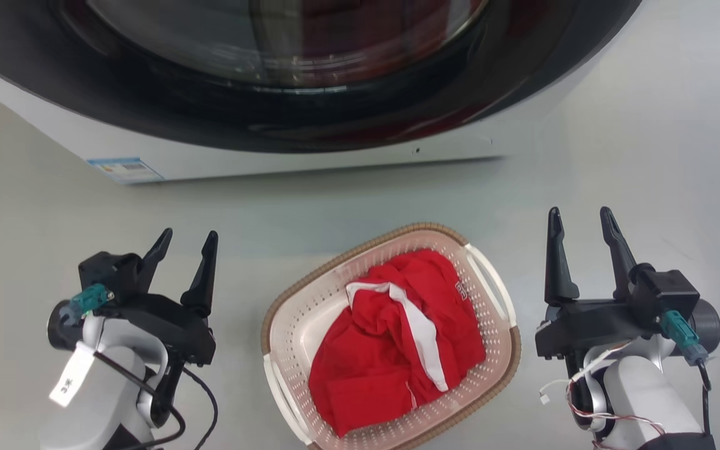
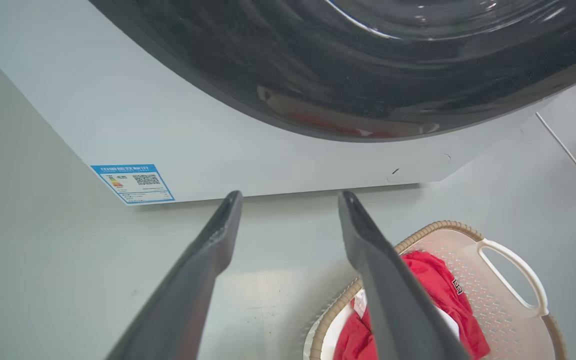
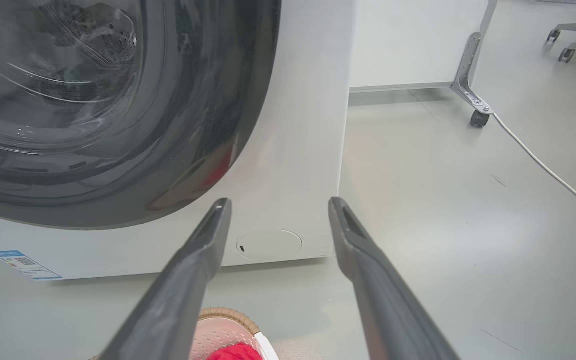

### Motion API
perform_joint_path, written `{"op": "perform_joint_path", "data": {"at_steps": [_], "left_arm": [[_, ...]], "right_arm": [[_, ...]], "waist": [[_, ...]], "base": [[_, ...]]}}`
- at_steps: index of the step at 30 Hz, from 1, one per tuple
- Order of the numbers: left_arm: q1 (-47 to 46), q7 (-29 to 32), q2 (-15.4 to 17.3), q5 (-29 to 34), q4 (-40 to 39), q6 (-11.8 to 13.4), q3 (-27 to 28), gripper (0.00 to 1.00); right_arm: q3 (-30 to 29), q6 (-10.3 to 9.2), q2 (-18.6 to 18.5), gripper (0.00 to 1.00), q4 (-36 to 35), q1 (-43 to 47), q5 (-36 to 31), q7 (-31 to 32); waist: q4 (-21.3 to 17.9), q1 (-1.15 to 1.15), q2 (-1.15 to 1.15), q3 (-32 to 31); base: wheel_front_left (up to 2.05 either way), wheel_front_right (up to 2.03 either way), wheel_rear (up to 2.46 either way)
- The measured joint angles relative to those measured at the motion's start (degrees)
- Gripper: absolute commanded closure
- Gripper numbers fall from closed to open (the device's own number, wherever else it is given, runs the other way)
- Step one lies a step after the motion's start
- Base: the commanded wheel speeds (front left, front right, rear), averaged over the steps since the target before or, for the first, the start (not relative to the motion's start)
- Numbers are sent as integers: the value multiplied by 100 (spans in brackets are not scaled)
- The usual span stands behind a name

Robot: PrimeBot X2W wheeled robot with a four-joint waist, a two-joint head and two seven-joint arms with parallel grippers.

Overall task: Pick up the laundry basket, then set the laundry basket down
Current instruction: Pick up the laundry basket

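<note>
The laundry basket (image 1: 302,325) sits on the floor between my two arms, cream perforated plastic with a brown woven rim and white side handles. A red garment with white trim (image 1: 397,337) lies inside it. My left gripper (image 1: 188,237) hovers open to the basket's left, apart from it. On the other side my right gripper (image 1: 582,215) is open too, beside the right handle without touching. The left wrist view has the basket (image 2: 498,280) at lower right, past the open fingers (image 2: 203,260). In the right wrist view its rim (image 3: 228,315) peeks in at the bottom.
A white washing machine (image 1: 310,156) with a dark round door stands just behind the basket. A white cable (image 3: 543,165) runs across the floor at the right, near a wheeled metal leg (image 3: 475,100). Open grey floor lies on both sides of the basket.
</note>
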Motion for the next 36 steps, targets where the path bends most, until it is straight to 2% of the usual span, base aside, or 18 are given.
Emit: {"op": "perform_joint_path", "data": {"at_steps": [6, 12, 21, 36], "left_arm": [[410, -2, 15, 60, -490, 255, 235, 0], [876, -2, 100, 220, -1347, 548, 560, 0], [1684, -3, 210, 669, -2577, 855, 836, 0], [2897, -20, 278, 1101, -3933, 1049, 1196, 0]], "right_arm": [[-57, 18, -67, 0, -21, 219, -10, 1], [-75, 64, -179, 0, -198, 435, -73, 1], [-74, 103, -319, 0, -449, 815, -160, 1], [-102, 115, -401, 0, -822, 1575, -181, 1]], "waist": [[58, 0, 0, -460], [133, 0, 0, -869], [247, 0, 0, -1401], [305, 0, 0, -2055]], "base": [[0, 0, 0], [0, 0, 0], [0, 0, 0], [0, 0, 0]]}}
